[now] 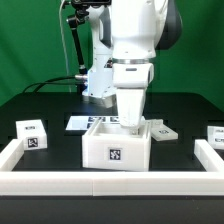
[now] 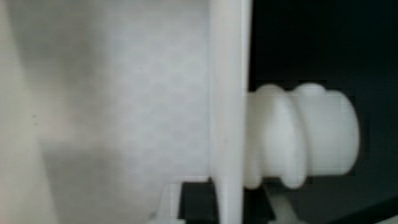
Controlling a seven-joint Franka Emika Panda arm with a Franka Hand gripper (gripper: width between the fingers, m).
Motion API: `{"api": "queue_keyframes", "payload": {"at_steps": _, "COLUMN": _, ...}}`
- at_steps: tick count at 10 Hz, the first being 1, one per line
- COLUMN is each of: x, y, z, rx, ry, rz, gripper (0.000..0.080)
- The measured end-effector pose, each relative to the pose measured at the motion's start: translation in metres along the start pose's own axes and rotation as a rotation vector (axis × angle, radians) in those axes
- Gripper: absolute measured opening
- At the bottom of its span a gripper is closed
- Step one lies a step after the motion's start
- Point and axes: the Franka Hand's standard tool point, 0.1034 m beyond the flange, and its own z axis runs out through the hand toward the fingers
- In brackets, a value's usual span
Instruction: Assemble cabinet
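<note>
**Claw lowered onto the cabinet's top edge**

Claw [image 1: 131,120] hangs straight down from the white arm, right at the upper rim of the cabinet [image 1: 115,150], toward the side on the exterior view's right. Its tips are lost against the white plastic, but it is nearly shut, pinching the wall.

The cabinet itself is a white box standing upright on the black bench [image 1: 55,155], about midway across and close to the front rail [image 1: 110,186] of the white frame that edges the bench. One black-and-white marker tag [image 1: 115,156] shows on the face turned toward the exterior camera.

Up close, the wrist view is blurred. A thin white wall [image 2: 228,100] runs lengthwise through it, with a broad pale surface on one side and dark bench on the other. Just beyond the wall sits a white ribbed knob-like part [image 2: 299,135].

Around the cabinet: a small white tagged cube [image 1: 33,133] lies well off toward the exterior view's left. The marker board [image 1: 80,122] lies flat just behind the cabinet. A low tagged piece [image 1: 161,130] sits just beside the cabinet on the right, and another tagged piece [image 1: 214,133] rests near the right-hand rail.
</note>
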Motion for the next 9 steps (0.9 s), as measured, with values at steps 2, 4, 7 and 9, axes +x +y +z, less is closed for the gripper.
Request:
{"api": "queue_keyframes", "payload": {"at_steps": 2, "x": 0.006, "y": 0.007, "z": 0.000, "rx": -0.006, "ry": -0.003, "rz": -0.031, "gripper": 0.0034}}
{"api": "queue_keyframes", "payload": {"at_steps": 4, "x": 0.005, "y": 0.008, "z": 0.000, "rx": -0.007, "ry": -0.003, "rz": -0.029, "gripper": 0.0034}}
{"api": "queue_keyframes", "payload": {"at_steps": 7, "x": 0.011, "y": 0.011, "z": 0.000, "rx": -0.006, "ry": -0.002, "rz": -0.058, "gripper": 0.0034}}
{"api": "queue_keyframes", "payload": {"at_steps": 9, "x": 0.036, "y": 0.024, "z": 0.000, "rx": 0.003, "ry": -0.002, "rz": -0.102, "gripper": 0.0034}}
